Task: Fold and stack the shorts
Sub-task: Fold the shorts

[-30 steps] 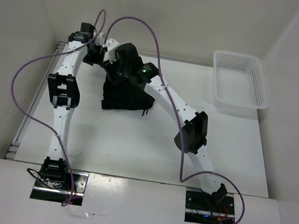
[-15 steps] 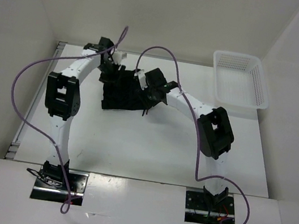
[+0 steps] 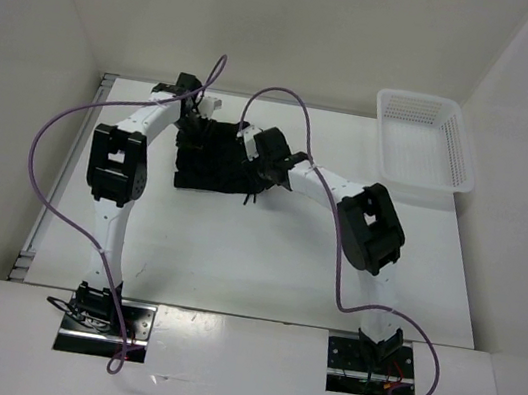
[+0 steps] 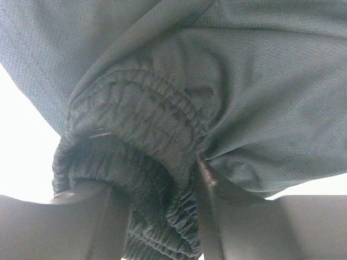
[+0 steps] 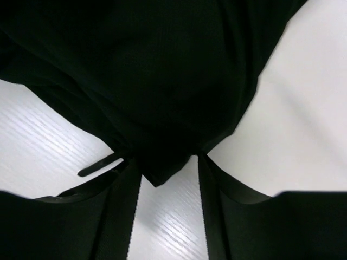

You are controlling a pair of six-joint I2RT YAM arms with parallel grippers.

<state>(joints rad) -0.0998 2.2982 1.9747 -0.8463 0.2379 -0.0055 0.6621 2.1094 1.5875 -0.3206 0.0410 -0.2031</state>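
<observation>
Both left hand [image 3: 193,122] and right hand [image 3: 255,155] closing on shorts [image 3: 210,166], long axis left-right.

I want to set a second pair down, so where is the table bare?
Bare: the wide near stretch of table between the left arm and right arm, in front of the shorts; also the far strip between the shorts and the basket. Crowded: far left-centre, where the left gripper and right gripper meet the shorts.

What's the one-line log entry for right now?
left hand closing on shorts waistband | right hand closing on shorts edge | shorts bunched between hands
</observation>
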